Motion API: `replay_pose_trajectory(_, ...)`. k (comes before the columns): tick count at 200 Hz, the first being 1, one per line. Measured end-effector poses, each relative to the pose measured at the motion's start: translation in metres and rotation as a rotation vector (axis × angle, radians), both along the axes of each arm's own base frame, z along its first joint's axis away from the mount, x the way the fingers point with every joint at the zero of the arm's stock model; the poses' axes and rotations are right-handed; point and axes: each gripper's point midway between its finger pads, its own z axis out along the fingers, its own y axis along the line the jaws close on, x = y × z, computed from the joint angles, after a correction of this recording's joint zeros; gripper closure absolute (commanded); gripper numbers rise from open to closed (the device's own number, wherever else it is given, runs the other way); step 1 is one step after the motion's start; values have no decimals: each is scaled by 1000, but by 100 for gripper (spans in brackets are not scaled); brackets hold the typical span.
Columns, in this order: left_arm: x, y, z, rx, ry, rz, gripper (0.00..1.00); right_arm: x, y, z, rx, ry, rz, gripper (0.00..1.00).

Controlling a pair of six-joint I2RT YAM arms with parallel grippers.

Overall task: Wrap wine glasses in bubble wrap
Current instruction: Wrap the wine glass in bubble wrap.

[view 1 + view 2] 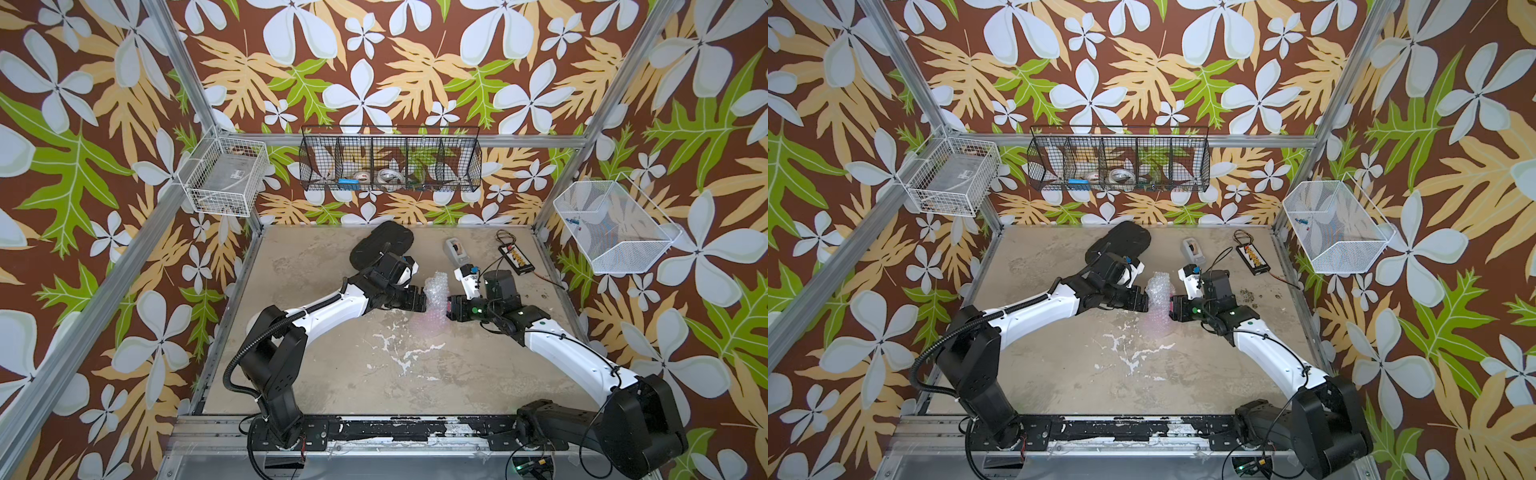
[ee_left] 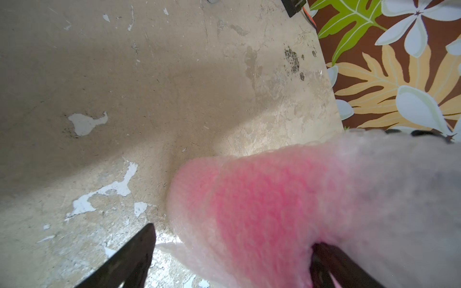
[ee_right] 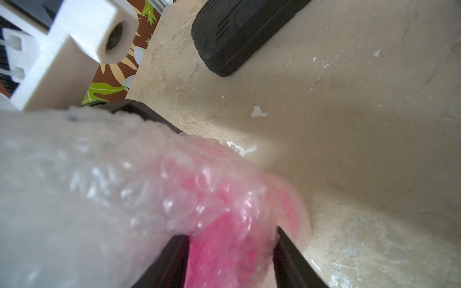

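The bubble wrap (image 1: 435, 296) (image 1: 1158, 291) stands bunched up at mid-table, wound round the pink wine glass (image 2: 262, 199) (image 3: 224, 249), whose colour shows through it. My left gripper (image 1: 424, 300) (image 2: 233, 235) is open at the bundle's left side. One of its fingers (image 2: 139, 246) stands clear of the wrap and the other lies against it. My right gripper (image 1: 448, 309) (image 3: 232, 233) comes in from the right, both fingers pressed against the wrapped pink part. In both top views only a faint pink patch (image 1: 1156, 326) shows low on the bundle.
A black padded case (image 1: 382, 245) lies behind my left wrist. A grey tape dispenser (image 1: 455, 249) and a black board with wires (image 1: 517, 258) sit at the back right. Wire baskets (image 1: 390, 160) (image 1: 226, 176) (image 1: 615, 226) hang on the walls.
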Motion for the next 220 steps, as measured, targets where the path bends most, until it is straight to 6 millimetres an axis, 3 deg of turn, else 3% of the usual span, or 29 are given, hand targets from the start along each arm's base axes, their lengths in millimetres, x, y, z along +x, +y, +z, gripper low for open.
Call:
replay_pose_trajectory(16,1,10,9,4,-6,18,2,0,1,-1,-3,5,2,48)
replay_pose_trajectory(43,19,39,44,-58,-52,82,2,3,2,-3,-12,16,7,49)
replay_pose_trajectory(72,21,64,55,-88,-58,122,2,5,4,-3,-28,30,12,49)
replay_pose_trajectory(95,3,61,78,-157,-93,73,1,6,4,-4,-43,35,12,49)
replay_pose_trajectory(125,-23,34,104,-240,-155,-28,0,6,5,-5,-49,37,14,50)
replay_pose_trajectory(142,-24,26,96,-240,-145,-32,0,6,6,-5,-51,37,14,50)
replay_pose_trajectory(168,-19,16,61,-180,-92,-26,0,6,5,-6,-55,39,12,50)
replay_pose_trajectory(188,-18,9,48,-151,-80,-24,1,5,5,-6,-58,40,10,50)
replay_pose_trajectory(220,-10,1,30,-100,-77,-4,10,4,3,-6,-65,42,4,50)
